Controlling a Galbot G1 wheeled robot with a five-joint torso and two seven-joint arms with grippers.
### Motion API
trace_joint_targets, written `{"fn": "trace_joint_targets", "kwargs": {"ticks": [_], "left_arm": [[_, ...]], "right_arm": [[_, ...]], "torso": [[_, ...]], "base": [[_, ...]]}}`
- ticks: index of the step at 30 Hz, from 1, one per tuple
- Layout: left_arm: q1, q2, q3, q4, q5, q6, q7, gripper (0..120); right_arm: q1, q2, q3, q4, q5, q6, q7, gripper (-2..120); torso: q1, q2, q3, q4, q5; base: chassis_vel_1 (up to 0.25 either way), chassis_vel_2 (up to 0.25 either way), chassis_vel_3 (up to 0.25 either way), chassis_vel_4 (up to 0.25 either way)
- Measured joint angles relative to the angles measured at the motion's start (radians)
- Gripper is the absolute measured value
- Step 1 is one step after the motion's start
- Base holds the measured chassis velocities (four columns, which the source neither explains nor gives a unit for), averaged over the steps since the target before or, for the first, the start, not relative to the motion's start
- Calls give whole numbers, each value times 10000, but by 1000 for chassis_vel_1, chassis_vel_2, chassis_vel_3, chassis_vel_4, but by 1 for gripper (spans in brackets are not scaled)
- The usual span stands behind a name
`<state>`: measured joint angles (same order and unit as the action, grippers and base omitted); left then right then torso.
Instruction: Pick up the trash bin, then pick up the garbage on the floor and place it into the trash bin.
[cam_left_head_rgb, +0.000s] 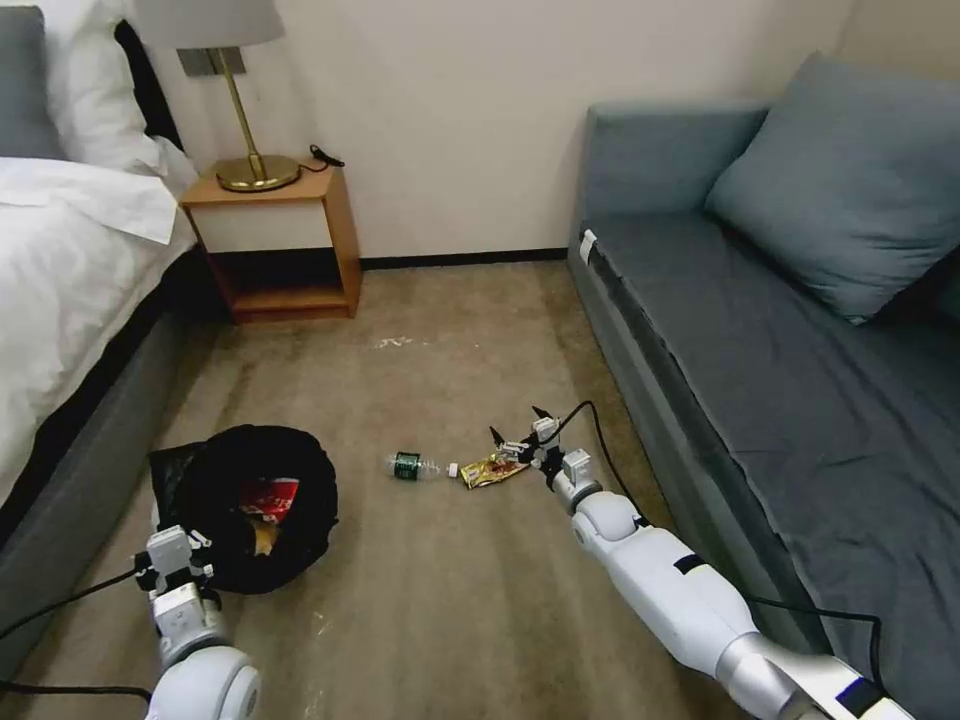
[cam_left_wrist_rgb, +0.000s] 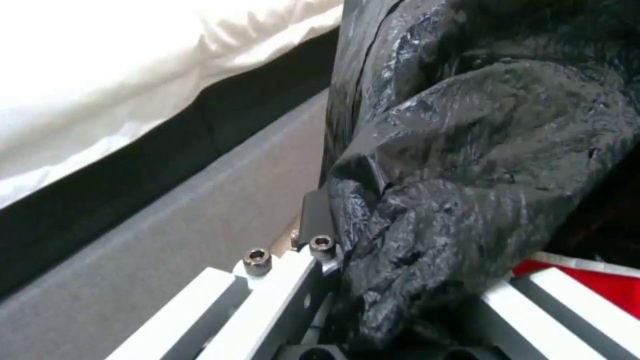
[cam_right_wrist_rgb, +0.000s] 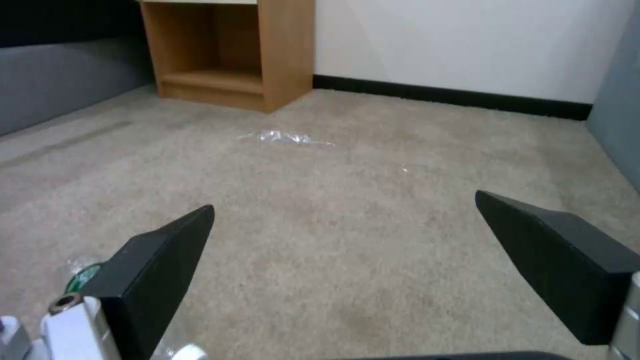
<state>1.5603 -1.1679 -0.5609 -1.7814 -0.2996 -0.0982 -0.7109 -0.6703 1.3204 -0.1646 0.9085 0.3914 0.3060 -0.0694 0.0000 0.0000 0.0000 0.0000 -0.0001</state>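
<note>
Gripping the bin (cam_left_head_rgb: 255, 505) by its bag-covered near rim with the left gripper (cam_left_head_rgb: 178, 562), fingers clamped on crinkly black plastic (cam_left_wrist_rgb: 467, 165), red wrapper (cam_left_head_rgb: 268, 497) already inside. Hovering low with the right gripper (cam_left_head_rgb: 518, 432) spread wide, right over the gold wrapper (cam_left_head_rgb: 492, 470) on the carpet (cam_left_head_rgb: 440, 590). Got the bottle (cam_left_head_rgb: 415, 466) lying just beside that wrapper, between it and the bin.

One trash bin (cam_left_head_rgb: 250, 505) sits at eight o'clock, with two litter pieces inside: a red-and-white wrapper (cam_left_head_rgb: 268, 497) and brown paper (cam_left_head_rgb: 263, 538). Two lie at centre: bottle (cam_left_head_rgb: 418, 466), gold wrapper (cam_left_head_rgb: 491, 470).
</note>
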Motion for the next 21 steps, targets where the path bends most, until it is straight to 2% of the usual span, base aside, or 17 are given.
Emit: {"fn": "trace_joint_targets", "kwargs": {"ticks": [21], "left_arm": [[154,4,-51,6,32,-52,3,3]], "right_arm": [[-12,150,3,-55,-159,91,-98,100]], "torso": [[0,0,0,2,1]], "base": [[-72,73,73,-74]]}}
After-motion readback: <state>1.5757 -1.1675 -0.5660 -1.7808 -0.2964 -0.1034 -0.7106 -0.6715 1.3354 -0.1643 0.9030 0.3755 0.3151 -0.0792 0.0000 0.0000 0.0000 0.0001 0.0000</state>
